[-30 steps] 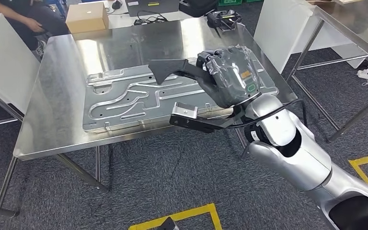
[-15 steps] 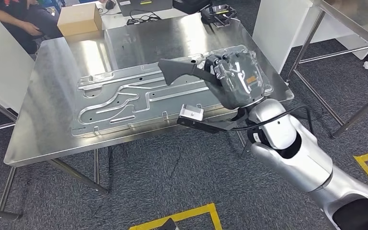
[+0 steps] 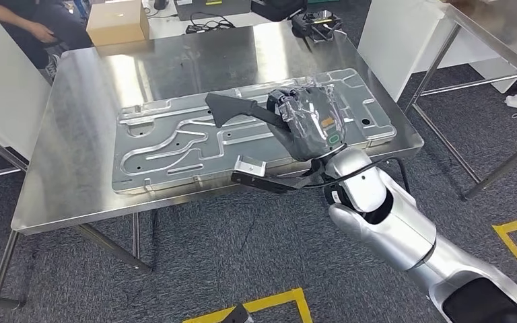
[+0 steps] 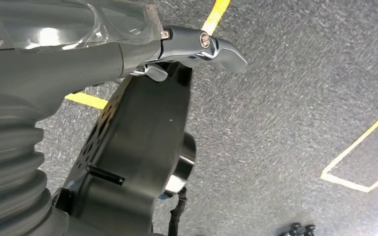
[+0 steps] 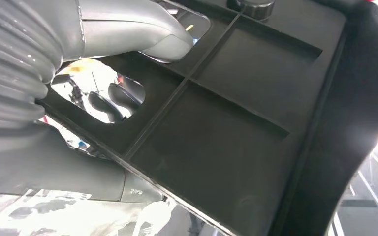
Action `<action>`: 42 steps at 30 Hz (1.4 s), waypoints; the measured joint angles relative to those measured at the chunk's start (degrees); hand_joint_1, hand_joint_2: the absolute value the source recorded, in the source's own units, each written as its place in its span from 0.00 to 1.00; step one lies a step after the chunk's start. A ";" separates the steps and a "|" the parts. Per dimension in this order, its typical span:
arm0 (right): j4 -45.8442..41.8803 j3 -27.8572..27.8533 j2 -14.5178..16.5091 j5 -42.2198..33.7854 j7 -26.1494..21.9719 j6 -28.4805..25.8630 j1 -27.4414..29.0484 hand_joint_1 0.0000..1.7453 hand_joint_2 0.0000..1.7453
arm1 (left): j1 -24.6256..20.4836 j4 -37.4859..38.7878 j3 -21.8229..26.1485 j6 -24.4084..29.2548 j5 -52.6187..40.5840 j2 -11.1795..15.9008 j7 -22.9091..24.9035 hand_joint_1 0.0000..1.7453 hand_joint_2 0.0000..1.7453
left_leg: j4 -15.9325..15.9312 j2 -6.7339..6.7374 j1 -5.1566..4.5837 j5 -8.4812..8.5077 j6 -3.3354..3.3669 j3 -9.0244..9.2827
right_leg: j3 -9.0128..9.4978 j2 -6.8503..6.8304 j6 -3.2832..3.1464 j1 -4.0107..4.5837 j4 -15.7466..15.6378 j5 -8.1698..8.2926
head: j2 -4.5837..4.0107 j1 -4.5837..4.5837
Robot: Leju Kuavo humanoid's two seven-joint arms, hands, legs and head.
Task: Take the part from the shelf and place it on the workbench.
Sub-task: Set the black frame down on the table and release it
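My right hand [image 3: 309, 121], wrapped in clear plastic, grips a flat black plastic part [image 3: 232, 108] that sticks out to the left from it. Hand and part hover over the steel workbench [image 3: 74, 134], above a large stamped metal plate [image 3: 175, 145] lying on it. In the right wrist view the part's ribbed black underside [image 5: 216, 128] lies clamped between the grey thumb [image 5: 128, 24] and the fingers below it. My left hand [image 4: 128, 49] hangs over the grey carpet with nothing in it, its fingers stretched out.
A cardboard box [image 3: 116, 20] and black devices with cables [image 3: 316, 23] sit at the workbench's far edge. A person [image 3: 20, 20] sits beyond the far left corner. A white cabinet [image 3: 390, 33] and another steel table [image 3: 505, 33] stand to the right. Yellow floor tape [image 3: 256, 303] runs below.
The head view has swayed a little. My right hand with the black part has come slightly left and lower over the metal plate. The grip is unchanged.
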 joint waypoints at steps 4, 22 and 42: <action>1.70 -0.01 0.89 1.59 0.38 0.69 -2.85 1.00 1.00 | 0.00 0.00 -0.02 -0.16 0.04 0.02 -0.07 0.00 1.00 | 0.95 -0.30 0.00 -0.74 -0.52 0.07 | 3.12 -0.10 0.09 -0.14 -7.71 5.54 | 0.00 0.00; 6.42 0.08 4.33 6.35 1.09 -0.59 -6.34 1.00 1.00 | -0.32 0.00 -0.02 -0.25 0.29 0.34 -0.35 0.00 1.00 | 1.81 4.02 -1.11 -2.69 -1.09 0.75 | 6.39 -3.77 -1.80 0.42 -13.72 7.21 | 0.01 -0.03; 10.01 0.08 5.99 6.49 -0.05 -1.58 -6.59 1.00 1.00 | -0.23 0.01 -0.05 -1.20 0.36 0.44 -0.55 0.00 1.00 | 5.68 -1.52 0.16 -4.59 -2.45 -0.45 | 7.15 0.15 -1.90 -0.25 -12.78 6.09 | 0.00 -0.03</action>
